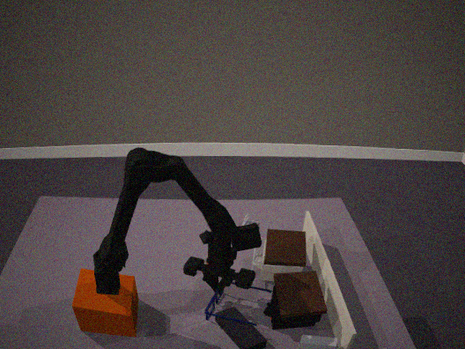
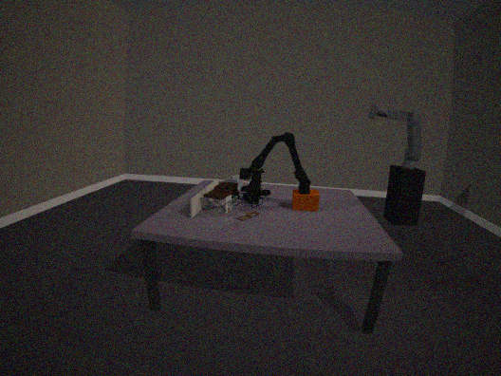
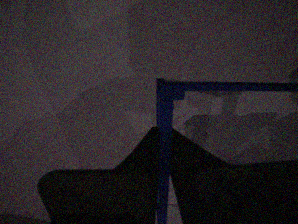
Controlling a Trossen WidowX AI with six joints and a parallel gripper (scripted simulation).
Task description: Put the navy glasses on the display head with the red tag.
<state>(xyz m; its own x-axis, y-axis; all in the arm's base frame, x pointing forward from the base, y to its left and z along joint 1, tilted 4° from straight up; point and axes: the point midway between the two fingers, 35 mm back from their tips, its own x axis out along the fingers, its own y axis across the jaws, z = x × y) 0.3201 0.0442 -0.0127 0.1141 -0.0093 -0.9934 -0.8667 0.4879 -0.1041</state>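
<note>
Glasses (image 1: 212, 308) (image 3: 164, 107) are pinched in the nearly closed gripper (image 1: 217, 288) (image 3: 160, 132), both temples pointing toward 1 dark display head (image 1: 274, 308).

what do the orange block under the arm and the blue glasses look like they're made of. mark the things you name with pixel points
The orange block (image 1: 106, 315) (image 2: 306, 201) could be painted wood or matte plastic: flat, even color with no visible grain or sharp glare.

The glasses (image 1: 232, 318) (image 3: 225, 86) look like plain plastic, perhaps painted metal; the slim bars are solid blue with no bright metallic glint.
</note>
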